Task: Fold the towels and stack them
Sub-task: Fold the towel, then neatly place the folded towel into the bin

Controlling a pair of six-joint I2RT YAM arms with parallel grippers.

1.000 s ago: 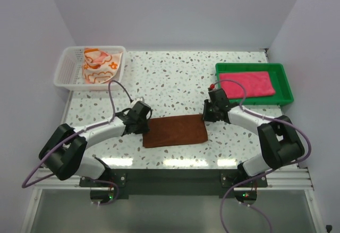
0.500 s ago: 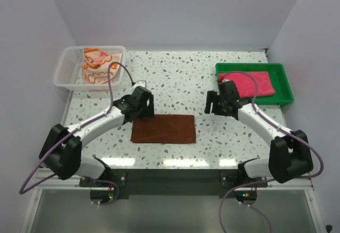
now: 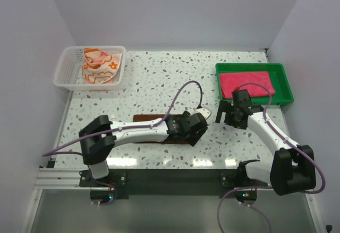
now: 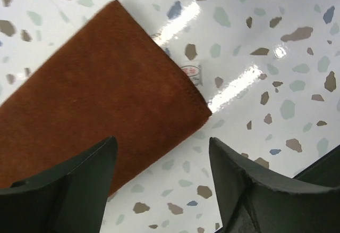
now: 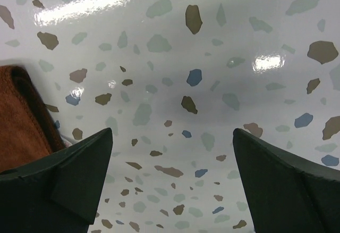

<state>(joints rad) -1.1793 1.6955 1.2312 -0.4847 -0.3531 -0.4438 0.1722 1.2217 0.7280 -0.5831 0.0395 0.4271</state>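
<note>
The fingers (image 4: 69,185) of the left gripper (image 4: 159,148) stand well apart with nothing between them. They hover just above the near edge of the brown towel (image 4: 95,94), and in the wrist view no contact with it can be made out. The fingers (image 5: 64,180) of the right gripper (image 5: 172,132) are spread wide and hold nothing. Bare speckled table (image 3: 175,78) lies beneath them, and the towel's end shows just to one side.

At the far left, the white towel (image 3: 100,63) with orange flowers lies crumpled and unfolded in the white basket (image 3: 66,71). The brown towel lies near the front middle of the table, folded into a flat rectangle with straight edges and a square corner. A small white label (image 4: 191,71) pokes out at one edge. From above, the left arm lies over most of it, so only strips along its back and front edges show. The right wrist view shows its end as a thick rounded fold. At the far right, the pink towel (image 3: 247,83) lies folded flat in the green tray (image 3: 249,67).
</note>
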